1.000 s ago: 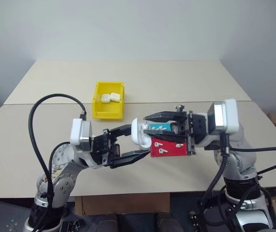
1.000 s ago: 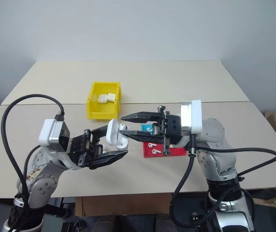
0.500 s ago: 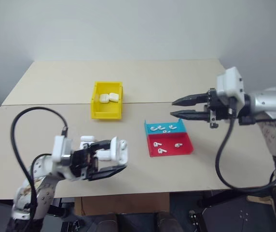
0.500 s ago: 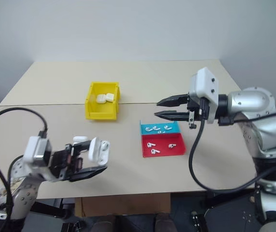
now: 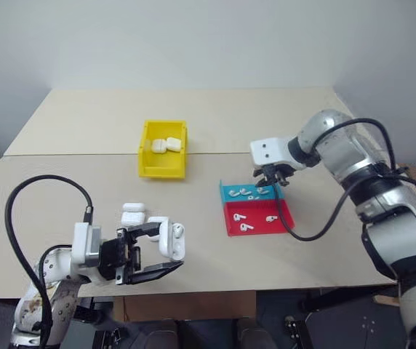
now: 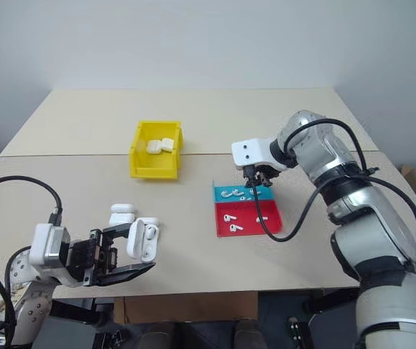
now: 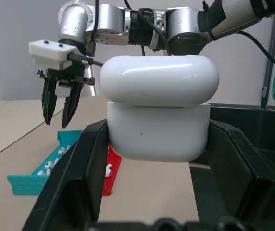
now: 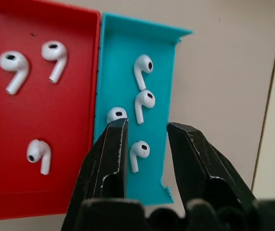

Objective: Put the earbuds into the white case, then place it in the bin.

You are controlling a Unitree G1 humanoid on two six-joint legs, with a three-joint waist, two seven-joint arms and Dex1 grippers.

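Observation:
My left gripper (image 5: pixel 161 251) hovers low over the table's near left and is shut on the white case (image 7: pixel 159 115), which stands upright between the black fingers (image 7: pixel 75 178) with its lid on top. My right gripper (image 8: pixel 147 130) points down over the blue tray (image 8: pixel 156 57), open, with nothing between its jaws. Several earbuds (image 8: pixel 138 151) lie in that tray, one of them right under the gap. Three more earbuds (image 8: pixel 13 67) lie in the red tray (image 5: pixel 262 218). The yellow bin (image 5: pixel 147 149) stands behind, holding two white cases.
Two spare white cases (image 5: pixel 132 213) lie on the table just behind my left gripper. The red and blue trays sit side by side at centre right. A seam (image 5: pixel 84 154) runs across the beige table behind the bin's front wall.
My two grippers were together at the centre; the right one has swung out and tipped down over the blue tray, and the left has drawn back and down to the left with the case.

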